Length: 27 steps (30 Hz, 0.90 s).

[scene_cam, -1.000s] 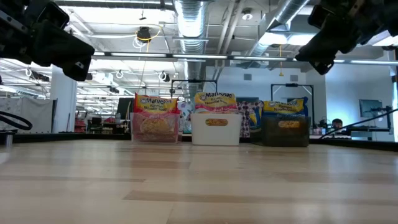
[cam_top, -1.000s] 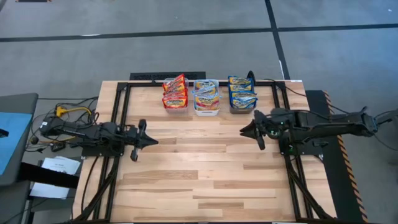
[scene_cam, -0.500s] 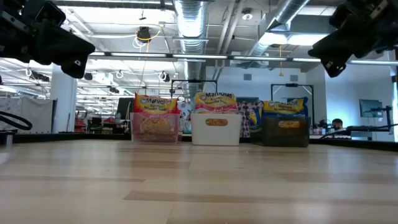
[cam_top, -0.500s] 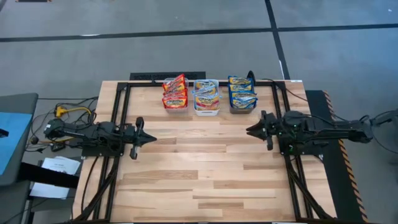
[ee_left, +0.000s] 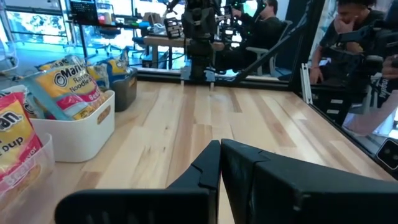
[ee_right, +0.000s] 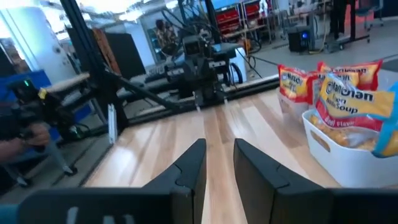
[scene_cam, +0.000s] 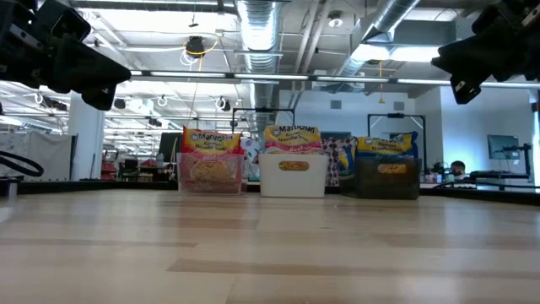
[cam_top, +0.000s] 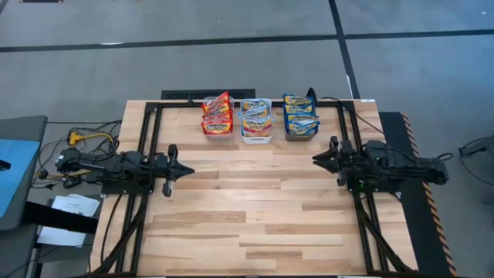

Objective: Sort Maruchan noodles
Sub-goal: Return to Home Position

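Grey concrete floor (cam_top: 231,62) crossed by dark lines surrounds a light wooden plank surface (cam_top: 247,216) edged with a black metal frame (cam_top: 185,95). Seen level across the planks, an open workshop with ceiling ducts and strip lights lies behind.

Two dark arms lie low along the side edges, well apart from each other and from the bins. The left arm (cam_top: 116,166) stretches inward from the left edge. Its left gripper (cam_top: 185,171) hangs over bare wood with the fingers (ee_left: 205,168) pressed together and holding nothing. The right arm (cam_top: 394,166) mirrors it at the right edge. The right gripper (cam_top: 316,159) is also empty, its fingers (ee_right: 189,165) parted by a narrow gap that shows the planks beneath.

Three rectangular bins stand side by side in a row at the far middle of the surface. The clear plastic bin (scene_cam: 209,173) on the left holds the glossy red and pink Maruchan noodle packets (cam_top: 218,112), standing on edge and rising above its rim. The white plastic bin (scene_cam: 293,177) in the middle holds the light blue and pink packets (cam_top: 256,114). The dark bin (scene_cam: 388,179) on the right holds the blue and yellow packets (cam_top: 300,114). All the packets in view sit inside these bins.
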{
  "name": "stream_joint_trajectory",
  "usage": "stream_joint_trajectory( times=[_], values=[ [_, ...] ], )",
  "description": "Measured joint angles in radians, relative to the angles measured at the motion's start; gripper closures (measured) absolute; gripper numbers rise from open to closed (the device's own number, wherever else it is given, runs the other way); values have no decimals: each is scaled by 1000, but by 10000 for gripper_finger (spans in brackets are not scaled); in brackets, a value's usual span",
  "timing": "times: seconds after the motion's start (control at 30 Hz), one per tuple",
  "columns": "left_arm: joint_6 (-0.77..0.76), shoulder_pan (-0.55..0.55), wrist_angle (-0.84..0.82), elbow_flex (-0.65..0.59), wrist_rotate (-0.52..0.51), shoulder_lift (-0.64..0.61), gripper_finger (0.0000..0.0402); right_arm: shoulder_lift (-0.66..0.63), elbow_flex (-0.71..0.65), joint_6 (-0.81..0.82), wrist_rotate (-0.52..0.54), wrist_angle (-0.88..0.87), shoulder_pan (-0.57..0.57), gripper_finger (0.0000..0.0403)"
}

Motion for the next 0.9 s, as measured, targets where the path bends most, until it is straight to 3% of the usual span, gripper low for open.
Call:
stream_joint_trajectory(
  times=[0.4, 0.6, 0.9],
  values=[
    [35, 0, 2, 0, -2, 0, 402, 2, -70, 7, 56, 1, 0, 296],
    [105, 0, 2, -1, -2, 0, 402, 2, -115, -8, 57, 111, 0, 296],
    [81, 0, 2, -1, -2, 2, 401, 8, -124, -44, 55, 123, 0, 296]
  ],
)
